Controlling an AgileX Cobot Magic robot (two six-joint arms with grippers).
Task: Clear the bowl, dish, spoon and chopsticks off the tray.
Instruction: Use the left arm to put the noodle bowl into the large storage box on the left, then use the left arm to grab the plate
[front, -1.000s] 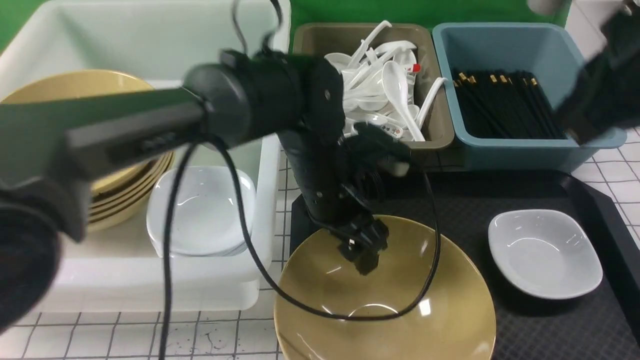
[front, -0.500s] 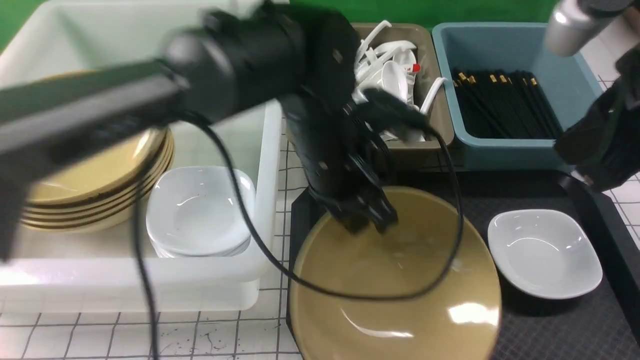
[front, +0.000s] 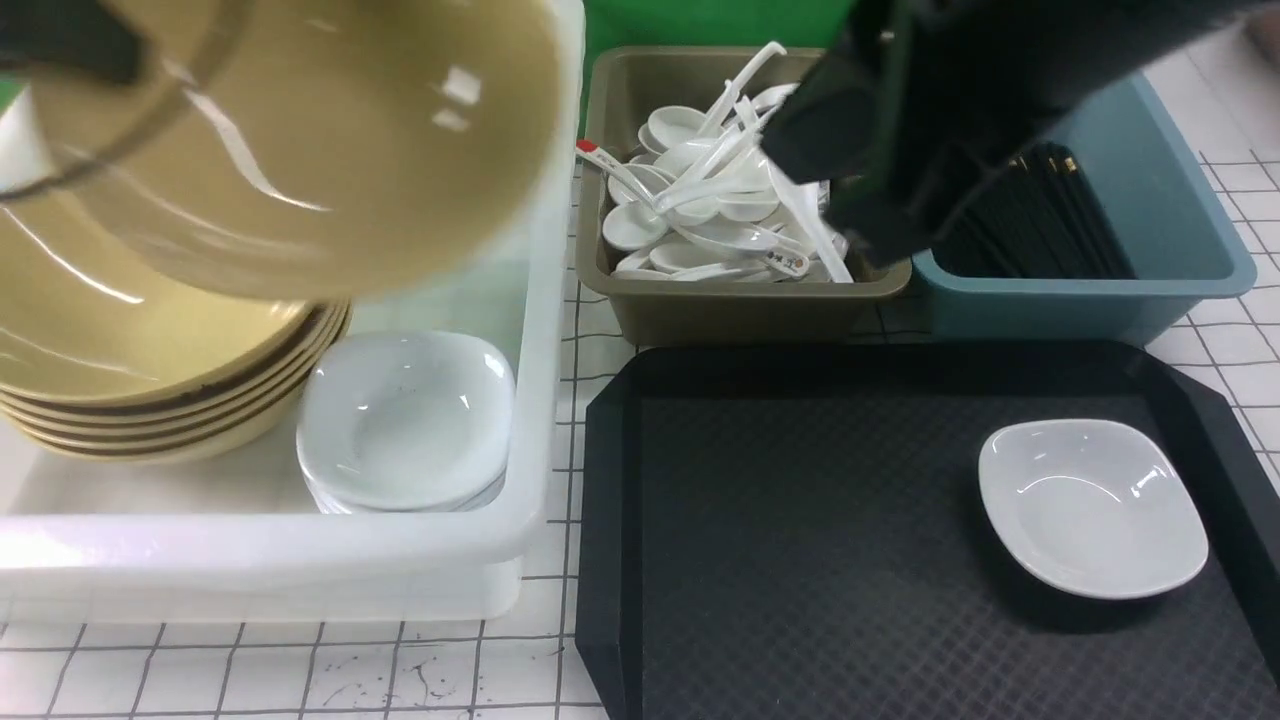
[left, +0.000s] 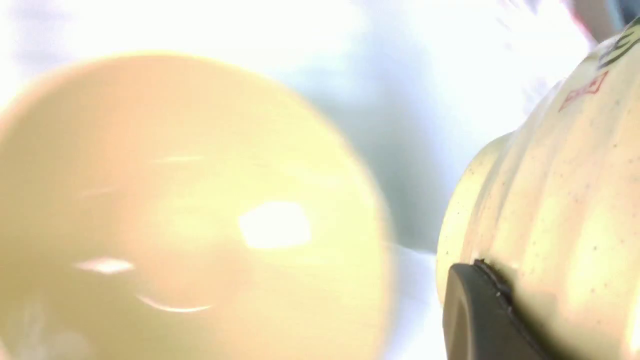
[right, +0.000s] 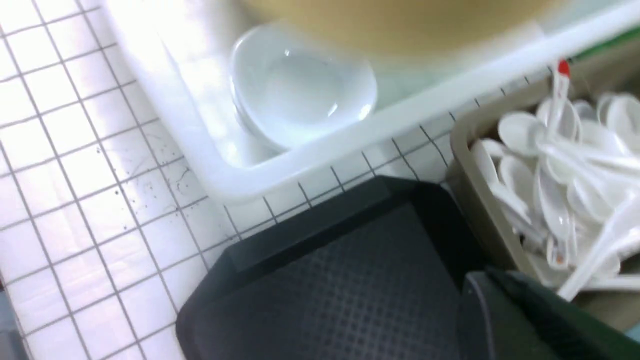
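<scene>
The yellow bowl (front: 330, 130) hangs tilted in the air over the stack of yellow bowls (front: 150, 390) in the white tub. My left gripper is shut on it: in the left wrist view one black finger pad (left: 480, 310) presses on the bowl's outer wall (left: 555, 190). The white dish (front: 1092, 506) sits at the right of the black tray (front: 800, 560). My right arm (front: 930, 120) hovers blurred over the bins; one dark finger (right: 520, 320) shows, and I cannot tell how the jaws stand. No spoon or chopsticks lie on the tray.
The white tub (front: 300, 545) also holds stacked white dishes (front: 405, 420). An olive bin (front: 740, 300) holds several white spoons. A blue bin (front: 1120, 290) holds black chopsticks, partly hidden by my right arm. The table is white tile.
My left arm has lifted the yellow bowl off the tray and carried it up and left over the tub. My right arm has swung left over the bins.
</scene>
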